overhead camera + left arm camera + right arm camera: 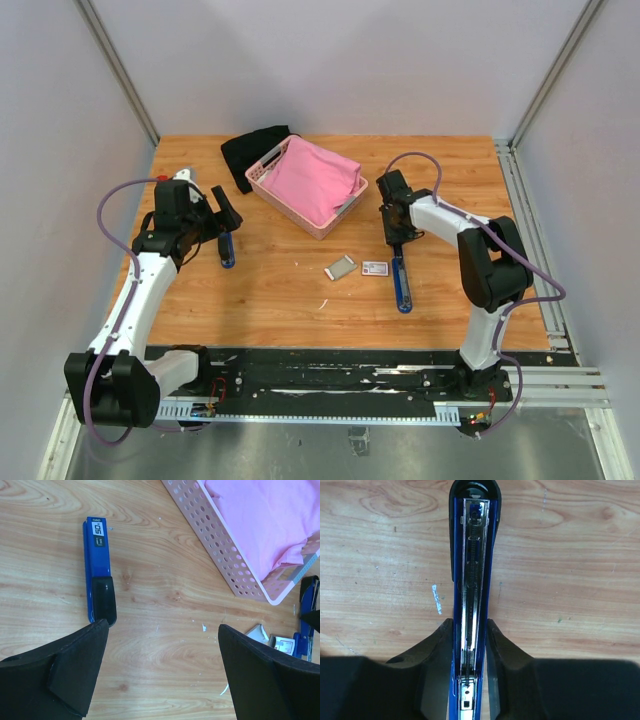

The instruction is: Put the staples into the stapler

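The basket holds a pink cloth. The staples lie loose on the tabletop, beside the carton. The right pincer is clamped on the open stapler. The left pincer stands apart.

Wooden tabletop (light grain), 3 pale grey walls, 2 aluminium corner posts.
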`<action>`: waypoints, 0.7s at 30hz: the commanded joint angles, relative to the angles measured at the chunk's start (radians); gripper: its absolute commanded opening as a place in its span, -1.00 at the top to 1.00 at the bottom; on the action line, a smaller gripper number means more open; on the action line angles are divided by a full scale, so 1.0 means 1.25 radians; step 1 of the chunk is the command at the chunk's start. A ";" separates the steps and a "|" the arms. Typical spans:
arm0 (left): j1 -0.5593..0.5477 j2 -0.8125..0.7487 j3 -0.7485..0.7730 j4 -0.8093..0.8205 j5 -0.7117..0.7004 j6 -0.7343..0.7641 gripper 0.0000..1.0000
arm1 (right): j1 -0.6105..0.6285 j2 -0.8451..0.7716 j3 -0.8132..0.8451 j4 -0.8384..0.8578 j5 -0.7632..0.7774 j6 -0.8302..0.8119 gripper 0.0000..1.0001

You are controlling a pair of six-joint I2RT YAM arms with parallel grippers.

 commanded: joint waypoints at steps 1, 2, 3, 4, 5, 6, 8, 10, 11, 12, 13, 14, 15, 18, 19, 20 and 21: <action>0.005 -0.024 0.004 -0.007 0.014 0.004 -0.91 | -0.008 0.015 -0.016 0.011 -0.030 -0.001 0.56; 0.006 -0.026 0.002 -0.007 0.015 0.004 -0.91 | -0.008 0.010 -0.018 0.013 -0.039 -0.006 0.65; 0.006 -0.031 0.000 -0.007 0.017 0.006 -0.91 | -0.008 0.001 -0.024 0.018 -0.049 -0.011 0.75; 0.005 -0.036 -0.002 -0.008 0.020 0.008 -0.91 | -0.008 -0.013 -0.032 0.028 -0.060 -0.016 0.82; 0.006 -0.041 -0.005 -0.007 0.023 0.011 -0.91 | -0.008 -0.028 -0.042 0.039 -0.070 -0.021 0.88; 0.005 -0.046 -0.007 -0.007 0.027 0.013 -0.91 | -0.008 -0.047 -0.053 0.051 -0.080 -0.027 0.93; 0.005 -0.055 -0.012 -0.006 0.037 0.018 -0.91 | -0.006 -0.089 -0.075 0.076 -0.104 -0.047 0.99; 0.005 -0.063 -0.017 -0.006 0.052 0.023 -0.90 | -0.006 -0.128 -0.100 0.100 -0.128 -0.067 0.99; 0.005 -0.067 -0.020 -0.006 0.061 0.027 -0.90 | -0.006 -0.148 -0.113 0.109 -0.137 -0.076 0.99; 0.005 -0.072 -0.026 -0.005 0.069 0.032 -0.90 | -0.004 -0.168 -0.125 0.117 -0.144 -0.088 0.99; 0.005 -0.080 -0.032 -0.005 0.077 0.037 -0.90 | -0.002 -0.189 -0.142 0.132 -0.150 -0.100 0.99; 0.005 -0.089 -0.038 -0.005 0.086 0.041 -0.89 | 0.000 -0.212 -0.163 0.144 -0.159 -0.110 0.99; 0.005 -0.096 -0.046 -0.004 0.095 0.045 -0.89 | 0.003 -0.235 -0.185 0.162 -0.171 -0.122 0.99; 0.005 -0.116 -0.068 0.001 0.136 0.052 -0.89 | 0.016 -0.293 -0.248 0.212 -0.198 -0.141 0.99; 0.005 -0.119 -0.074 0.003 0.154 0.052 -0.89 | 0.023 -0.308 -0.263 0.225 -0.206 -0.142 0.99; 0.005 -0.119 -0.078 0.002 0.173 0.047 -0.89 | 0.030 -0.319 -0.275 0.239 -0.217 -0.141 0.99; 0.005 -0.116 -0.082 0.002 0.192 0.042 -0.88 | 0.039 -0.326 -0.283 0.250 -0.224 -0.141 0.99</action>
